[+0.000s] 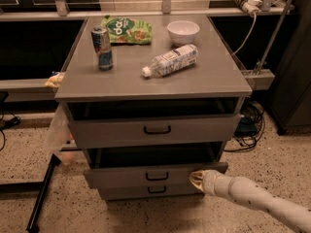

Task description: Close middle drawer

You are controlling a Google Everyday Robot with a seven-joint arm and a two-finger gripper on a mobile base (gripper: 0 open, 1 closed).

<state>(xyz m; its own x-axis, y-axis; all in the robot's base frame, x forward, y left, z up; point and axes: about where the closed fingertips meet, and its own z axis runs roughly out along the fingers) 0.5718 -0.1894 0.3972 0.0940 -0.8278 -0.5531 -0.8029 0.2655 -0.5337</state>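
While the middle drawer (121, 177) is standing pulled out, the gripper (196, 180) is touching its front's right end; it is shut.

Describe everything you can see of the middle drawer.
The middle drawer is grey and metal-looking, with a low flat front and a small dark loop handle at its centre. It stands pulled out, its inside dark, below the top drawer. The hand is at its front's right end, seemingly touching it.
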